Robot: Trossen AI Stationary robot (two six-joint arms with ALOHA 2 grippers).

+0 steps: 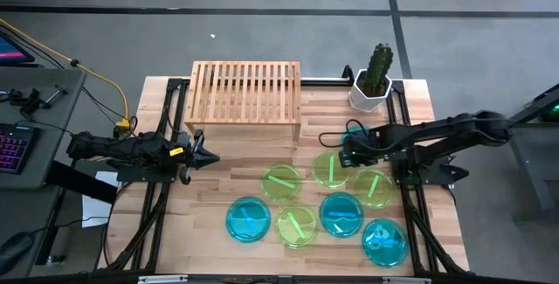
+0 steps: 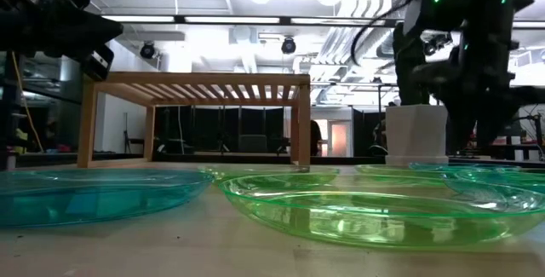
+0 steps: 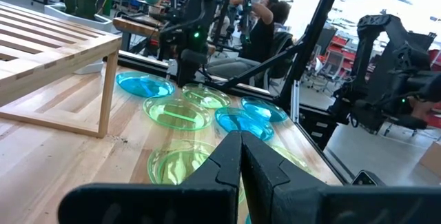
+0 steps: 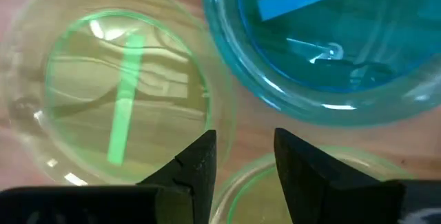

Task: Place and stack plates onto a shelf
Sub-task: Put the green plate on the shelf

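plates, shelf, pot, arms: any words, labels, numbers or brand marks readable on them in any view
None can be read.
Plates: only a plain coloured strip in each, no lettering.
Shelf and white pot: bare.
Left arm: a small yellow tag, too small to read.
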